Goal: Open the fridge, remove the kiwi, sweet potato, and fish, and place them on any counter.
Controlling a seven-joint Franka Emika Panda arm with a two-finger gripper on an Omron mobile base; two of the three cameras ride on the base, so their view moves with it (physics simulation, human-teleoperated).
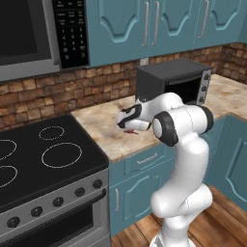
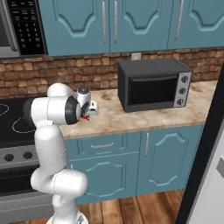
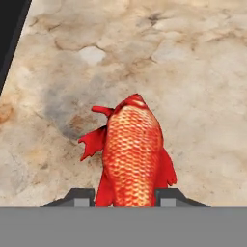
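Gripping the fish (image 3: 132, 154) between its two dark fingertips (image 3: 79, 197), the hand (image 3: 126, 198) is nearly closed, with the red scaled body sitting in the narrow gap and its head pointing away from the camera. The fish hangs just over the beige marbled surface (image 3: 193, 72), with a faint shadow on the stone to its left; whether it touches the stone cannot be told. In the left base view the hand (image 1: 129, 126) sits low over the surface (image 1: 103, 132), with a bit of red showing under it. A black stovetop (image 1: 43, 159) with white ring marks lies just beside this spot, to the left. A dark toaster oven (image 2: 153, 83) stands further right on the same surface, well apart from the hand. Behind runs a red-brown brick wall (image 2: 65, 72), with teal cabinets (image 2: 109, 22) above and below, and a microwave (image 1: 29, 34) over the stove.
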